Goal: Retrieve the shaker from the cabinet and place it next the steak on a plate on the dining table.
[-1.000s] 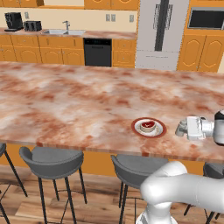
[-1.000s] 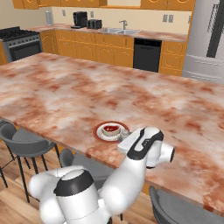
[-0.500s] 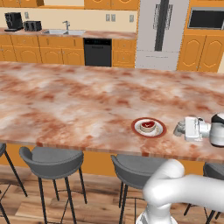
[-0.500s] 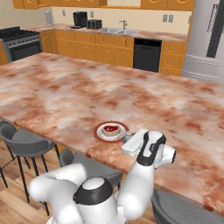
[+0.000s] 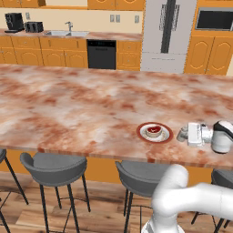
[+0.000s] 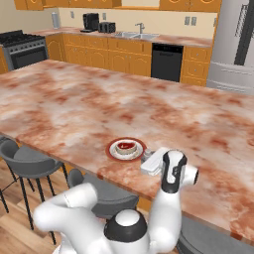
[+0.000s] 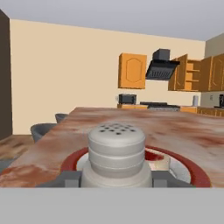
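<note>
Shaker: we hold the small grey metallic cylinder shaker (image 7: 116, 153), its perforated cap up, low over the stone top; it reads as just beside the plate, at about 3 o'clock of it in the left base view (image 5: 183, 134).
Gripper: our two-finger gripper (image 5: 185, 134) is closed around the shaker, one dark finger (image 7: 68, 178) on each side of its body.
Plate: the small round plate with white centre and red-brown rim (image 5: 142, 135) sits near the closer edge of the long reddish-pink marbled dining table (image 5: 73, 109).
Steak: the small dark-red lump of steak (image 5: 154, 130) lies on the plate's white centre.
Done: we judge the fetch from the cabinet finished, and the carry to the table as good as finished.
Left: we judge that lowering the shaker onto the stone beside the plate, letting go and backing away remain; whether its base already touches the top we cannot tell.
</note>
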Tool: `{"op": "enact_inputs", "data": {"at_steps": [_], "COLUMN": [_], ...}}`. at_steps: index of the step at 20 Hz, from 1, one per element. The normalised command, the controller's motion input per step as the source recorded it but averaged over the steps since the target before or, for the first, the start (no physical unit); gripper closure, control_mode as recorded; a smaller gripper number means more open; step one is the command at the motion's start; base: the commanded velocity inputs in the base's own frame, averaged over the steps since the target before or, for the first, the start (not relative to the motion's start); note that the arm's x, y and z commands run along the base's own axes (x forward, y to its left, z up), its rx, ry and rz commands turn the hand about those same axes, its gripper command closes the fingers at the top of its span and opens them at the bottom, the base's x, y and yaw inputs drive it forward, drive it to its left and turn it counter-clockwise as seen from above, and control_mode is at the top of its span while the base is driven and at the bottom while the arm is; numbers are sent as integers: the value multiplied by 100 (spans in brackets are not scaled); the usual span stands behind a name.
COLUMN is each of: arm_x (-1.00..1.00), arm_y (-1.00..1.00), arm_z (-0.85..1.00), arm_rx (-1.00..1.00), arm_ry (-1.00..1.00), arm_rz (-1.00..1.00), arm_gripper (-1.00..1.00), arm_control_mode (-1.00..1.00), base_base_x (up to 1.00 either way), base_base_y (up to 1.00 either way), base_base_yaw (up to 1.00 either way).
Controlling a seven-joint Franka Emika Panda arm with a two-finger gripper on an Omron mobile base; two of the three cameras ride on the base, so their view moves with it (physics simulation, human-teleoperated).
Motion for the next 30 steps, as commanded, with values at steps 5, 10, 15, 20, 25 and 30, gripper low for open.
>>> {"op": "enact_inputs", "data": {"at_steps": [5,10,15,20,25,30], "arm_x": [36,38,38,15,-1,-10], "arm_y": [-8,-12,-17,-7,-19,-18], "arm_z": [-31,-31,-32,-35,-20,-7], "arm_rx": [0,0,0,0,0,0], "arm_ry": [3,0,0,0,0,-1], "arm_rz": [0,0,0,0,0,0], "arm_gripper": [100,100,100,-100,-100,-100], "arm_control_mode": [-100,-100,-100,-100,-100,-100], "base_base_x": [0,0,0,0,0,0], "base_base_y": [0,0,0,0,0,0], "base_base_yaw": [0,0,0,0,0,0]}}
